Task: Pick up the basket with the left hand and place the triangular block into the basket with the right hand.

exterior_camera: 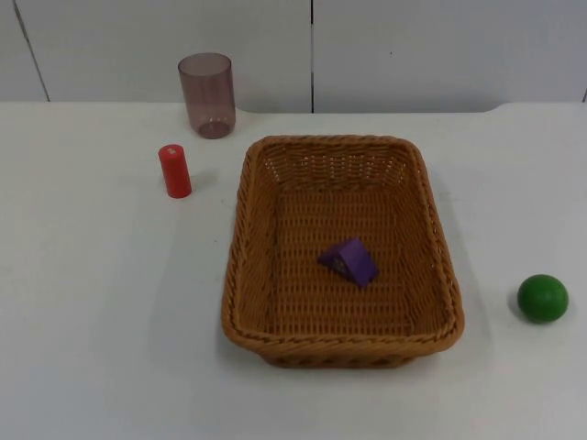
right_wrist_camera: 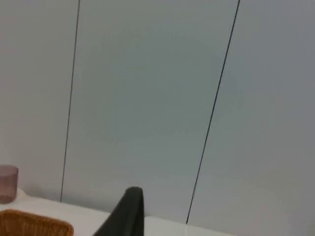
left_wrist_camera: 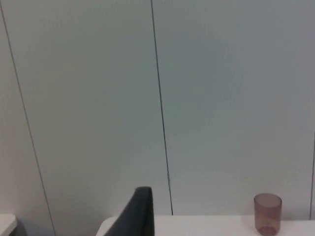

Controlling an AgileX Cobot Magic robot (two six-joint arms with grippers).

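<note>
purple triangular block point(exterior_camera: 349, 260) in brown woven wicker basket point(exterior_camera: 275, 340) | left end effector point(left_wrist_camera: 140, 214), right end effector point(right_wrist_camera: 129, 211): raised clear of both, finger state cannot be told

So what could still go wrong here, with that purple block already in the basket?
If the left hand lifts the basket by one rim, it may tilt and let the loose purple triangular block slide. Reaching for the left rim, the arm could topple the red cylinder or the tinted cup standing close by. The green ball may roll if nudged.
</note>
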